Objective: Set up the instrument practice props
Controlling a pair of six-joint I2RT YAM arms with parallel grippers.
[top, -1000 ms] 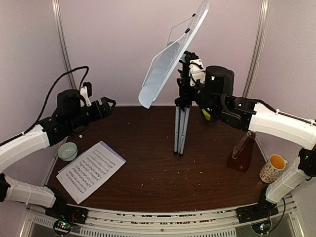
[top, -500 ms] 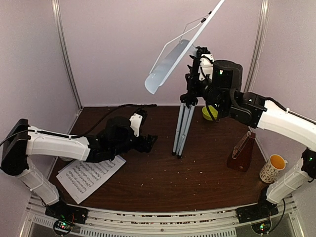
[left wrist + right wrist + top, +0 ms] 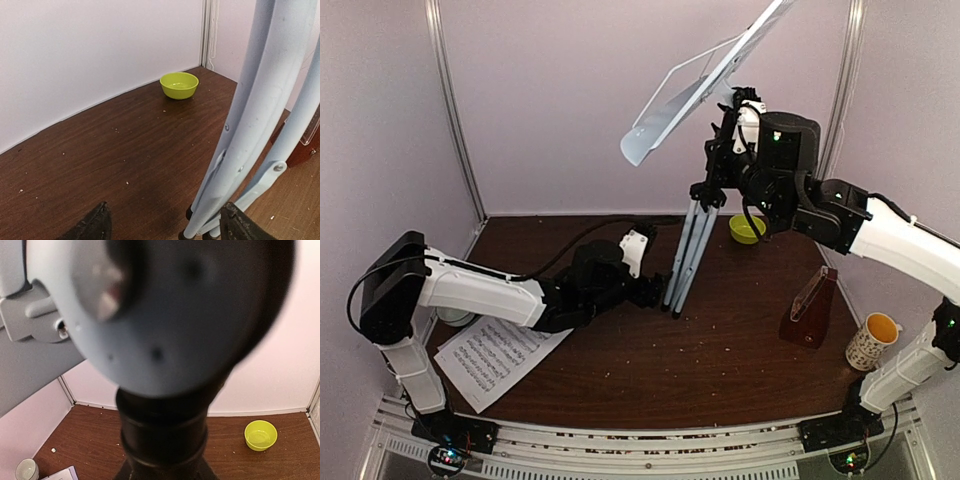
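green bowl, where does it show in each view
Top external: bowl at the back, right of the stand.
Left wrist: bowl upper middle, left of the stand.
Right wrist: bowl lower right, right of the stand.
Shared landmark: the stand.

— What fills the frame?
— The music stand (image 3: 165, 315), blurred and very close. Its pale grey rounded head spans the upper centre, above a black post (image 3: 162, 440) that runs to the bottom edge.
— And at the upper left?
— A grey bracket (image 3: 30, 320) against that head.
— Around it?
— A brown table (image 3: 90, 440) under white walls (image 3: 280, 370). There is a yellow-green bowl (image 3: 260, 434) at lower right and a small pale bowl (image 3: 26, 470) at lower left, with a sheet-music page (image 3: 64, 474) corner near it.
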